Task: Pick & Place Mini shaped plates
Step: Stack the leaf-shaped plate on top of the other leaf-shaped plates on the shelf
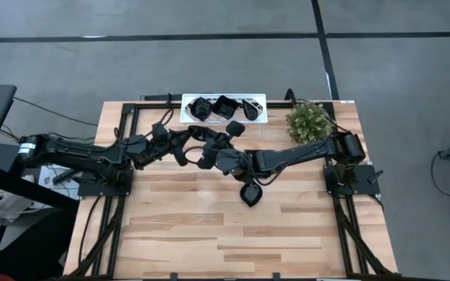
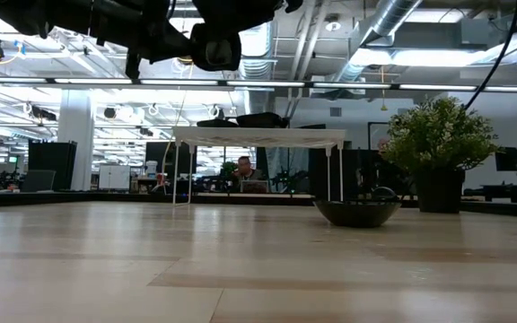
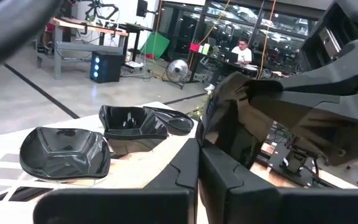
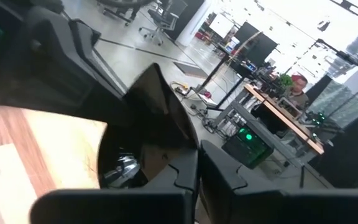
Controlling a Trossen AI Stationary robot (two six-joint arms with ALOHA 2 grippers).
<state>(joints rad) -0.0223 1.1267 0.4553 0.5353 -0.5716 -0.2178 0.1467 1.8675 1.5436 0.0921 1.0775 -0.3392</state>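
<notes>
Three mini shaped plates (image 1: 223, 107) are sitting side by side in the white tray (image 1: 184, 117) at the middle of the desk's (image 1: 178, 226) far edge, and nothing else is showing in it. Both arms are meeting above the desk just in front of that tray. The left gripper (image 3: 197, 171) is showing its fingers pressed together, and so is the right gripper (image 4: 197, 168). One more glossy black dish, the carried plate (image 1: 235, 129), is hanging in the air between them, apparently pinched at its rim by both pairs of fingers at once, though the crowding of dark parts is making the exact contact hard to read. A lone plate (image 1: 250, 193) is lying flat near the middle of the desk, well apart from the tray, and no gripper is touching it. A small potted plant (image 1: 309, 121) is standing at the far right corner. I am reading this as a hand-over partway through placing. The next move is calling for one gripper to let go cleanly while the other is keeping a firm grip. The plate then needs carrying over the tray rim and setting down in a free spot without knocking the three already there.
</notes>
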